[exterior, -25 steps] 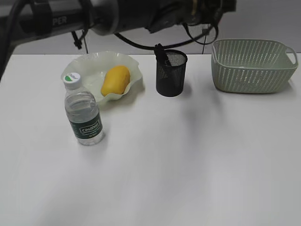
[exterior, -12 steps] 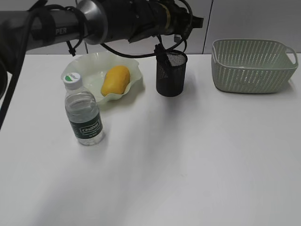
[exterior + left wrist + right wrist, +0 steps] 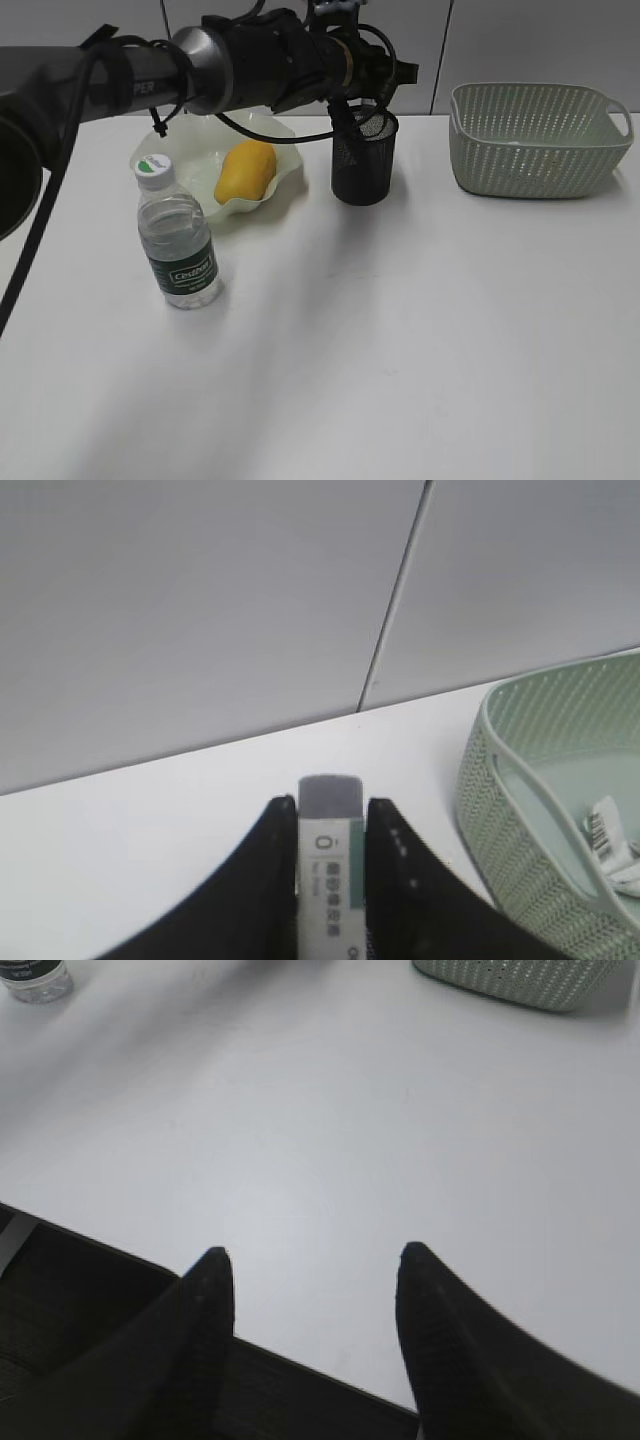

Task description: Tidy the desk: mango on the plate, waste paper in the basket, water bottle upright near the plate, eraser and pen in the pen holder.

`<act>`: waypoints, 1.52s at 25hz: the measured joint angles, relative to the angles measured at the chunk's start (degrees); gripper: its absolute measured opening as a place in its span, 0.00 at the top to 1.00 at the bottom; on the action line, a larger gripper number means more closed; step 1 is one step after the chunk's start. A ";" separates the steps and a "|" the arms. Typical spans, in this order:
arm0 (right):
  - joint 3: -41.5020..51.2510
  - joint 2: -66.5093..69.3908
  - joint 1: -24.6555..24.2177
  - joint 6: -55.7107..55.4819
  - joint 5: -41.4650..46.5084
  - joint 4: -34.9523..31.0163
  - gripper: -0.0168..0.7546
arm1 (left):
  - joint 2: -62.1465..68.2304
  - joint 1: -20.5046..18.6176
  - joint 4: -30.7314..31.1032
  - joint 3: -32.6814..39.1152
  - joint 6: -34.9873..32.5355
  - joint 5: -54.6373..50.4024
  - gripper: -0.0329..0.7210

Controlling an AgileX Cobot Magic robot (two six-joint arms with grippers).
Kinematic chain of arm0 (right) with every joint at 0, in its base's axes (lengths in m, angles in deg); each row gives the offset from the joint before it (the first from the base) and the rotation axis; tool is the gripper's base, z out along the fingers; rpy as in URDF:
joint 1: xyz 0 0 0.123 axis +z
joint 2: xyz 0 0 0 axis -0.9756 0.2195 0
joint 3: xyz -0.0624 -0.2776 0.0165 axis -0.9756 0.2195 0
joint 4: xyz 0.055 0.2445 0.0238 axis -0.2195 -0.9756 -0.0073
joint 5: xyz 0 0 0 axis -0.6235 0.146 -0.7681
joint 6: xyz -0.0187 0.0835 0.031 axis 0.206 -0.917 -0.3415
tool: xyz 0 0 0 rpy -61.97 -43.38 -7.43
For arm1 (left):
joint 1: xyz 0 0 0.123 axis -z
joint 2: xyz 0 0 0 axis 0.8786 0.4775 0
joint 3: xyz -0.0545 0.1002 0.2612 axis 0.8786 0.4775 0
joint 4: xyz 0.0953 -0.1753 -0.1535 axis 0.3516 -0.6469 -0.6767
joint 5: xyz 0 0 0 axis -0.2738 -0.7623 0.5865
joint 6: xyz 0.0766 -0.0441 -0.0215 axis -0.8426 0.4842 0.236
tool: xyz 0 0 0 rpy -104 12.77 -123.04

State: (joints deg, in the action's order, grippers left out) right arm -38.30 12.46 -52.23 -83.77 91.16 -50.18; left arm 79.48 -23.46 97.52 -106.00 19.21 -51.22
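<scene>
Holding the eraser (image 3: 330, 865) clamped in my left pincer (image 3: 332, 825), white sleeve and grey tip sticking out past the fingers. Left to right on the desk (image 3: 400, 340): water bottle (image 3: 177, 240) upright at 7 o'clock of the plate (image 3: 190, 140), just beside it; mango (image 3: 246, 170) lying on the plate; pen holder (image 3: 364, 156) at 3 o'clock of the plate, a dark pen-like stick (image 3: 345, 115) poking out of it; basket (image 3: 540, 140) far right, waste paper (image 3: 610, 830) inside per the wrist cam. My left arm reaches across above the holder's rim. Right pincer (image 3: 310, 1265) spread wide, nothing in it, hanging over the near desk edge. Risks, as I judge: wrist cam doesn't show the holder, so I can't confirm alignment; release off-centre and the eraser clips the rim or the stick and bounces onto the desk. Dropping too low could tip the holder.
</scene>
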 joint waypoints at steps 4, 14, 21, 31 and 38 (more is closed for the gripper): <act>0.00 0.00 0.00 0.00 0.00 0.00 0.43 | 0.04 0.00 -2.06 0.00 0.00 -1.40 0.51; 0.00 0.00 0.00 0.00 0.00 0.00 0.43 | -10.39 1.12 -9.84 0.04 -14.26 -6.84 0.59; 0.00 0.00 0.00 0.00 0.00 0.00 0.48 | -19.81 1.08 -39.09 0.11 -55.66 -21.99 0.67; 0.00 0.00 0.00 0.00 0.00 0.00 0.52 | -50.92 -6.15 -48.37 34.07 -69.69 -23.67 0.56; 0.00 0.00 0.00 0.00 0.00 0.00 0.35 | -84.82 -12.01 -48.43 68.25 -69.82 -22.85 0.33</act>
State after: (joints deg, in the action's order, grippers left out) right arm -38.30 12.46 -52.23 -83.77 91.16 -50.18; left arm -5.34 -35.47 49.09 -37.75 -50.61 -74.07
